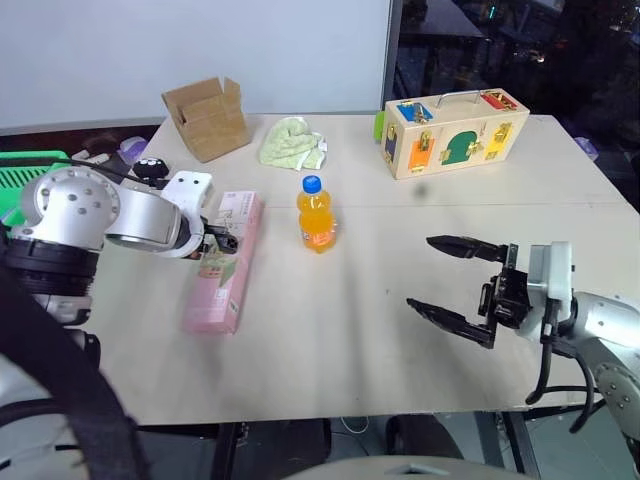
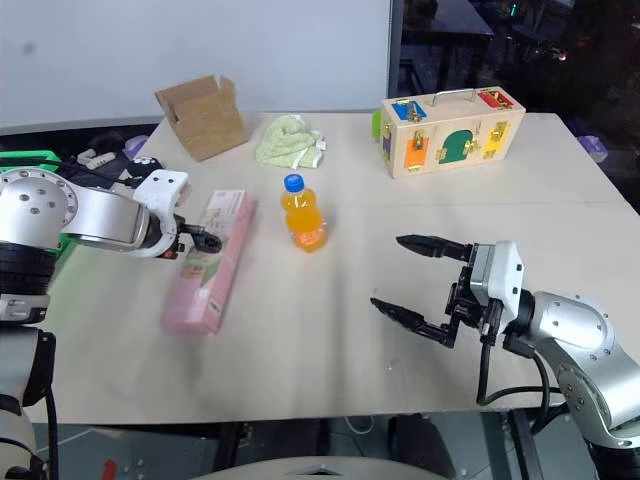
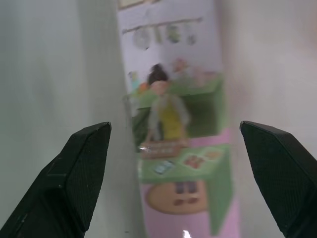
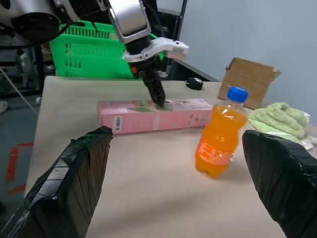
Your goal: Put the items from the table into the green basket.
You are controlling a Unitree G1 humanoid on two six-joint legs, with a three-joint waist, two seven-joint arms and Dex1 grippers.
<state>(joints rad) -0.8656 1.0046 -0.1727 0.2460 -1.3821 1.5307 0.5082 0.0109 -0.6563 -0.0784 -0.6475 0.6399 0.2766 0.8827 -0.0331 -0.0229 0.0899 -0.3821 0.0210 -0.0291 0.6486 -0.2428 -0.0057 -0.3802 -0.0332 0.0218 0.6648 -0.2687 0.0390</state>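
Note:
A long pink carton (image 1: 225, 262) lies flat on the left part of the beige table (image 1: 400, 370). My left gripper (image 1: 224, 240) points down over the carton's middle with its jaws open. The left wrist view has a finger on either side of the carton (image 3: 173, 144), and I cannot tell if they touch it. An orange-drink bottle (image 1: 315, 214) with a blue cap stands upright just right of the carton. My right gripper (image 1: 420, 272) hovers open above the table's right front, pointing left toward the bottle (image 4: 218, 136). The green basket (image 4: 94, 52) sits off the table's left edge.
At the back of the table are an open cardboard box (image 1: 208, 117), a crumpled pale green cloth (image 1: 292, 142) and a wooden box with coloured latches (image 1: 455, 130). A small black object (image 1: 150, 168) lies near the back left edge.

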